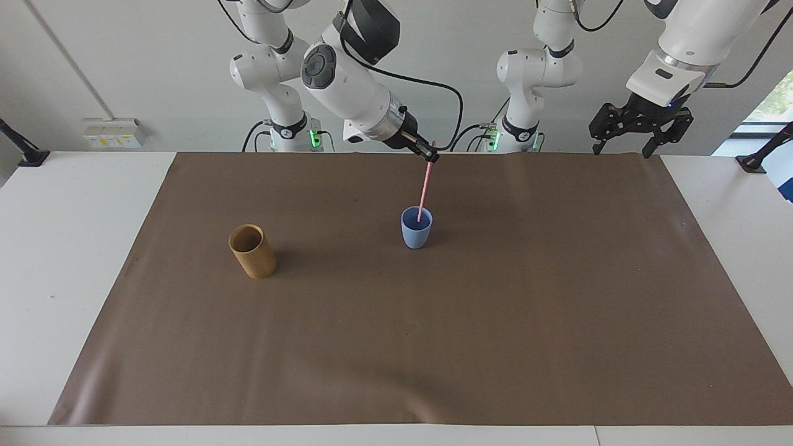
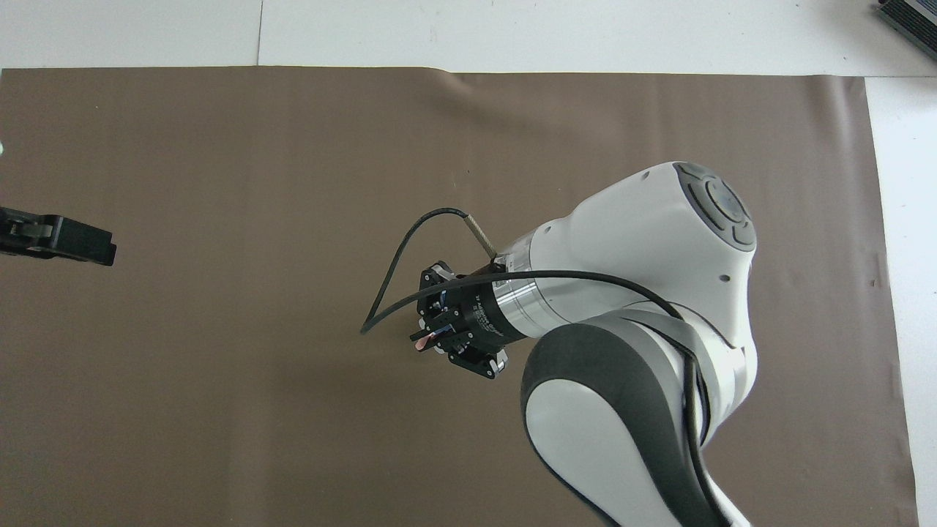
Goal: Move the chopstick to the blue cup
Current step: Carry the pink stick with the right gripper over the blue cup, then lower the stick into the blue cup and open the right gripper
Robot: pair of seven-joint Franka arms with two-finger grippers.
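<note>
Pink chopstick (image 1: 424, 191) pinched in closed right tool (image 1: 432, 156), lower end seemingly inside blue cup (image 1: 416, 234), left tool (image 1: 622, 146) open, waiting

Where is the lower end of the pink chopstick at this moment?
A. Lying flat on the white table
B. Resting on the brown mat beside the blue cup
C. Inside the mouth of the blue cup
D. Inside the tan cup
C: in the facing view the chopstick, held at its top by the right gripper, slants down and its lower end sits within the rim of the blue cup.
</note>
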